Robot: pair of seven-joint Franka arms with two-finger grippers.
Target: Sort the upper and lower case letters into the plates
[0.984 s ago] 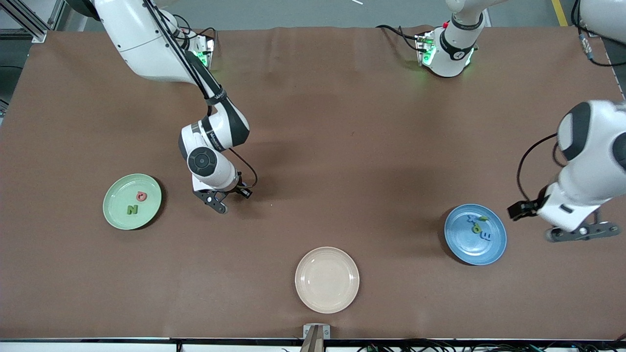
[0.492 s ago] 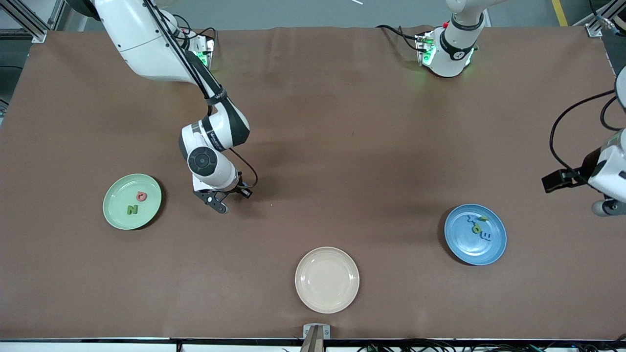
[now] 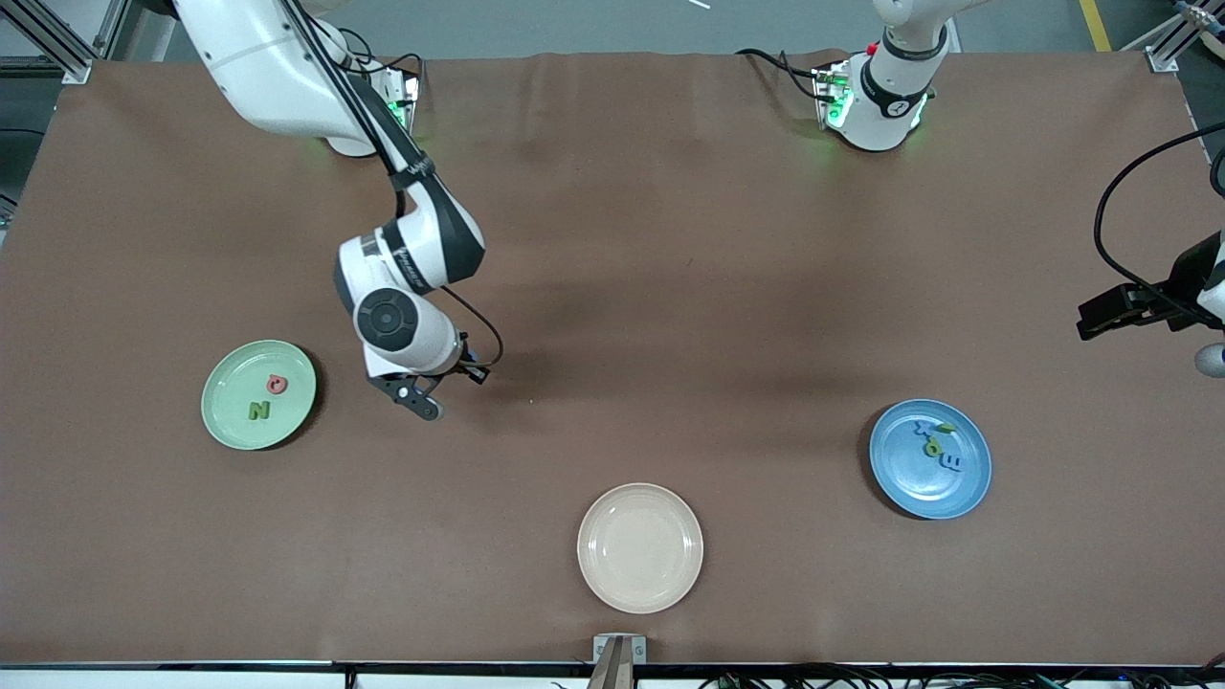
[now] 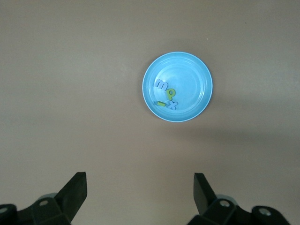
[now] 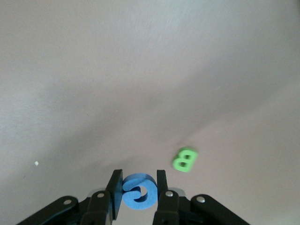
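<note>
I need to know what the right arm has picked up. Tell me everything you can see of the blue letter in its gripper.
The blue letter is a small, flat, thick piece, matte like foam or soft plastic, shaped as a G or C with a curled inner stroke. It sits clamped between the two dark fingers of the right gripper, one pressing each side. It is over bare brown table, with a green B lying on the table close by. The front view shows only a sliver of it.
</note>
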